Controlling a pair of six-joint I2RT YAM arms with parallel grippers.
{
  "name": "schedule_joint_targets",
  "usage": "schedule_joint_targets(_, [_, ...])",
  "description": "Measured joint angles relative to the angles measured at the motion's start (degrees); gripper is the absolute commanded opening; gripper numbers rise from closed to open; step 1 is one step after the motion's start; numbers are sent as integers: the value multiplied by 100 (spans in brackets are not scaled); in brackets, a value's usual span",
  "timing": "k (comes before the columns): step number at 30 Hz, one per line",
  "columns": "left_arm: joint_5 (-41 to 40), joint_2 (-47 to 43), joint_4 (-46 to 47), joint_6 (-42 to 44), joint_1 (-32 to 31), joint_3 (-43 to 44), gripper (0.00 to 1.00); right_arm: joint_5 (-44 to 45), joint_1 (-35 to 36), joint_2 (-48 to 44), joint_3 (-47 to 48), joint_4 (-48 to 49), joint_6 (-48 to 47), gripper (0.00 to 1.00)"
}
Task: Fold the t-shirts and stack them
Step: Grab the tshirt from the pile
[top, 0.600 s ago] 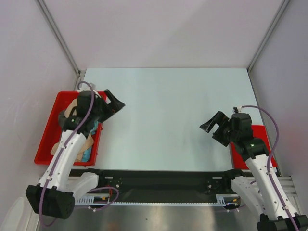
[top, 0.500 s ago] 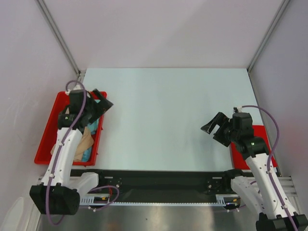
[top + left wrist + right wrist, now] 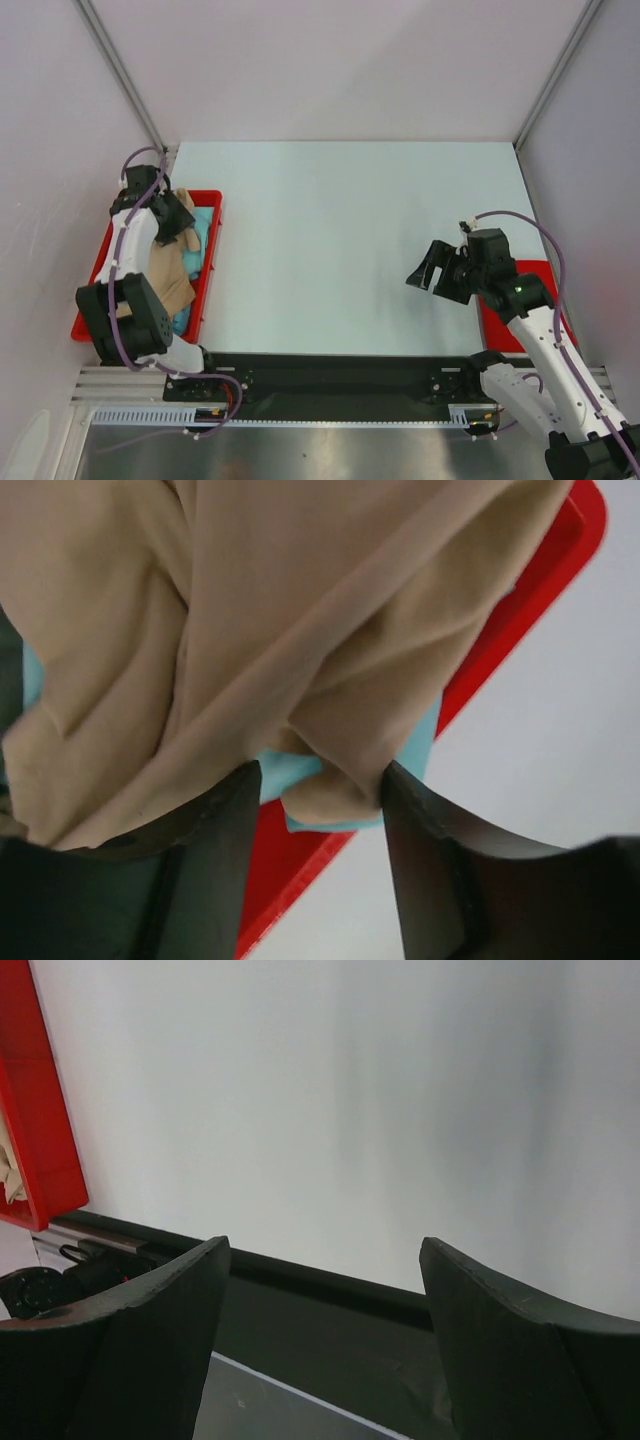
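Tan-beige cloth fills the left wrist view. The large, soft tan-beige t-shirt point(image 3: 250, 630) lies crumpled in the shallow red plastic tray point(image 3: 525, 600), heaped over the teal t-shirt point(image 3: 292, 773), whose edge peeps out beneath it. The left claw point(image 3: 318, 780) hangs low over the heap with its fingers parted and a bunched fold of the tan shirt between them. Teal shows on either side of that fold, so the jaws straddle it without pinching. This placing looks meant to catch the top shirt alone by a raised ridge, since flat cloth gives the fingers nothing to bite. The rest of the shirt spreads away ahead of the fingertips. The right claw point(image 3: 323, 1248) hovers released and empty above the pale bare table point(image 3: 300, 1090), well apart from the tray, probably waiting to take a corner once the shirt is out. I cannot make out a dark grey shirt.
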Motion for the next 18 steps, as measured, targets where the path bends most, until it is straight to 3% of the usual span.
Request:
schedule_joint_targets(6, [-627, 601, -146, 334, 2, 411, 61, 33, 46, 11, 4, -2, -109, 84])
schedule_joint_targets(7, [-726, 592, -173, 356, 2, 411, 74, 42, 46, 26, 15, -11, -120, 84])
schedule_joint_targets(8, [-811, 588, -179, 409, 2, 411, 80, 46, 44, 57, 33, -22, -131, 85])
schedule_joint_targets(10, [-973, 584, -190, 444, 2, 411, 81, 66, 42, 151, 74, -22, -142, 85])
schedule_joint_targets(11, [-1036, 588, -203, 455, 2, 411, 77, 68, 39, 186, 81, -20, -142, 85])
schedule_joint_targets(12, [-1086, 599, -208, 476, 2, 413, 60, 68, 39, 232, 83, -22, -140, 85])
schedule_joint_targets(15, [-1211, 734, -258, 568, 2, 474, 40, 66, 28, 352, 83, -33, -136, 85])
schedule_joint_targets(17, [-1211, 866, -238, 601, 4, 514, 8, 68, 26, 411, 85, -39, -136, 85])
schedule_joint_targets(18, [-1213, 909, -240, 619, 2, 522, 2, 68, 24, 428, 87, -44, -136, 85])
